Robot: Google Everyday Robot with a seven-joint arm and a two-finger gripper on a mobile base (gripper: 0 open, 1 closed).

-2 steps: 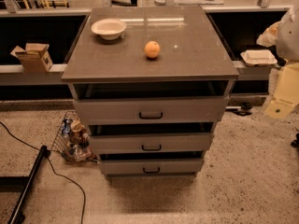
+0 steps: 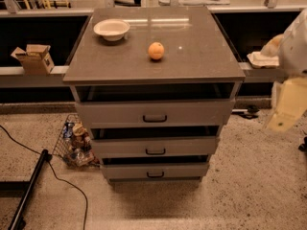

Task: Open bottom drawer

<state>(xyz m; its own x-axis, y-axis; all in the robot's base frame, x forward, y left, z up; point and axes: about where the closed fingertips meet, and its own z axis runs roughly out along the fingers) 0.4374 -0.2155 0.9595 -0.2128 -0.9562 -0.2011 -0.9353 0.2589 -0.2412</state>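
In the camera view my gripper [image 2: 284, 110] hangs at the right edge as a pale, yellowish blur, beside the cabinet [image 2: 153, 128] and well apart from it. It is fully open; it touches nothing that I can see.

The bottom drawer [image 2: 154, 169] sits lowest of the three grey fronts, just above the speckled floor [image 2: 240, 195], with its small black handle [image 2: 155, 175] at the centre. A dark gap runs along its upper edge, so it may stand slightly ajar, though the steep angle could give the same look. Above it are the middle drawer [image 2: 155, 145] and the top drawer [image 2: 154, 112], each with a like dark strip over it.

On the cabinet's surface [image 2: 201, 56] a white bowl [image 2: 111, 29] stands near the far left corner, and an orange [image 2: 156, 50] lies apart from it, near the middle.

Left of the cabinet a wire basket [image 2: 73, 143] of packets rests on the floor against its side, and a cardboard box [image 2: 33, 59] sits on the ledge behind.
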